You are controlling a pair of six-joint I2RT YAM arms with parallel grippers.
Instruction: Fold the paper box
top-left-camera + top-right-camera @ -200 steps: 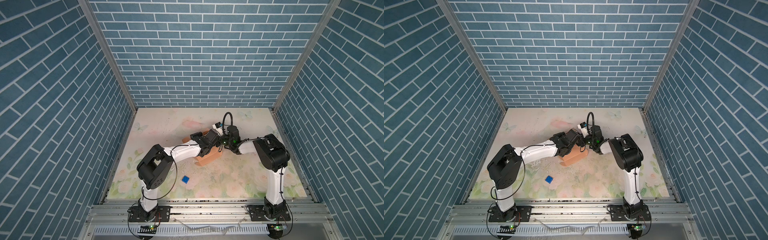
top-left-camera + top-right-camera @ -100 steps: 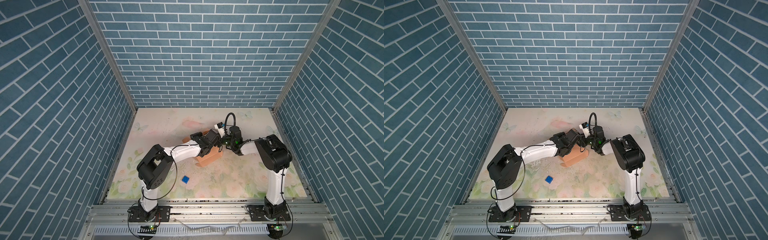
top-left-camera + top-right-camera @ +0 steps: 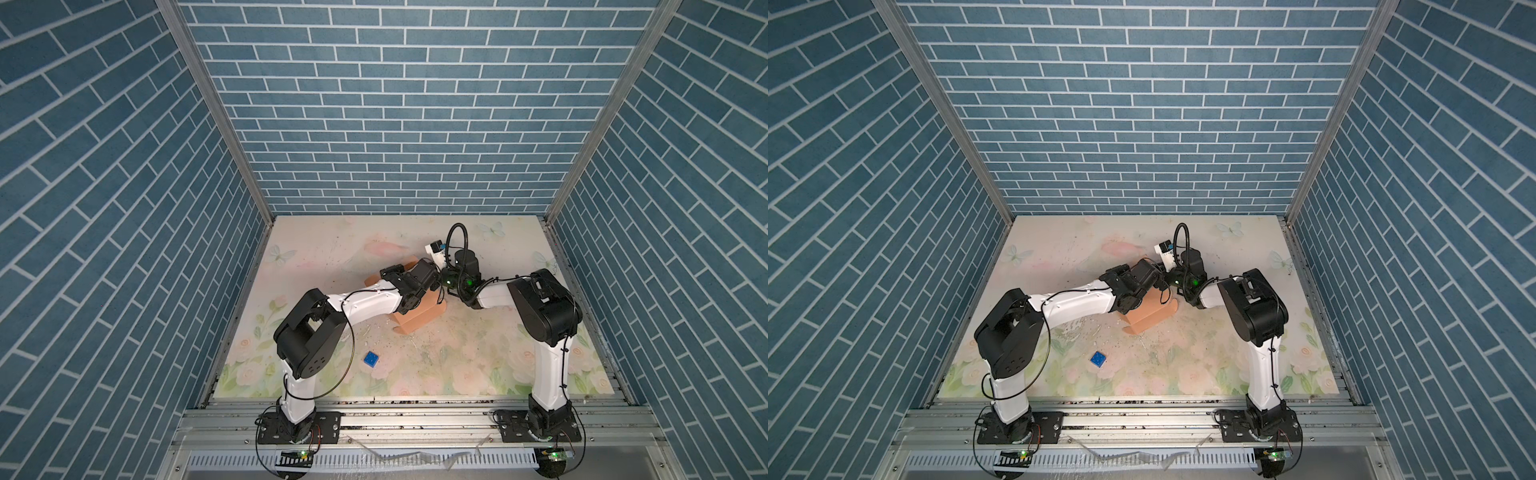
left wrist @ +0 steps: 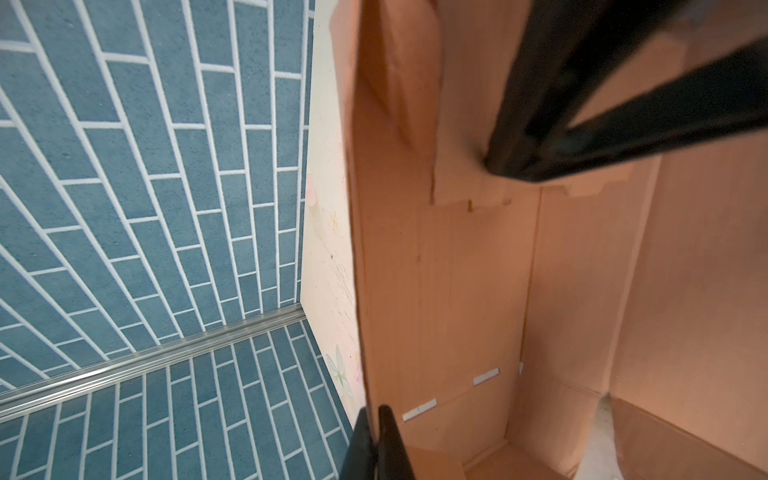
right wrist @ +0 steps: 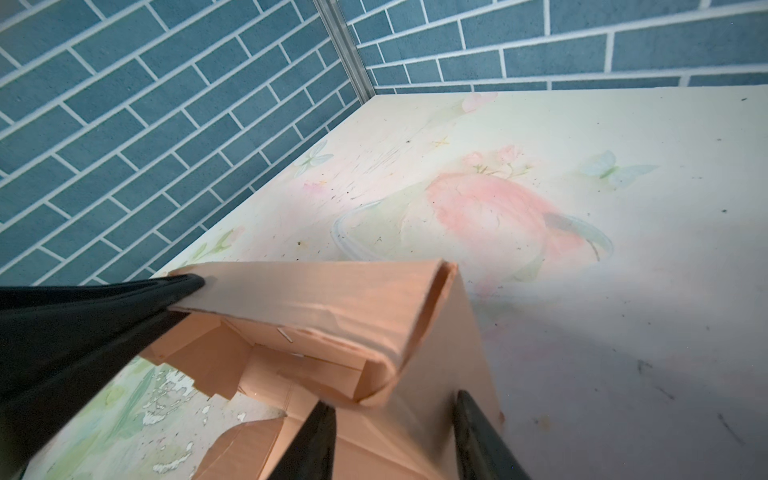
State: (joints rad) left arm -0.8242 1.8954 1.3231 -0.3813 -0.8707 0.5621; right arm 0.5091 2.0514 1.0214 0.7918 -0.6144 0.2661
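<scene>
The peach-tan paper box [image 3: 419, 319] [image 3: 1150, 316] lies half-formed mid-table, largely under both wrists in both top views. My left gripper [image 4: 374, 415] is shut on the edge of one upright wall. In the right wrist view its black fingers [image 5: 183, 286] pinch the end of the doubled-over wall [image 5: 332, 299]. My right gripper [image 5: 395, 419] is open. One of its fingers [image 5: 320, 436] is on the box's inner side, the other by the outer face of the end panel [image 5: 449, 365]. The right gripper's fingers [image 4: 582, 124] also cross the left wrist view over the box's inside.
A small blue cube [image 3: 370, 359] [image 3: 1098, 359] lies on the floral mat [image 3: 457, 374] nearer the front. Blue brick walls close in the left, right and back. The aluminium rail [image 3: 415, 419] with both arm bases runs along the front edge.
The right gripper's jaws have drawn somewhat closer together around the box's end. The left arm, its grip and the box have stayed put.
</scene>
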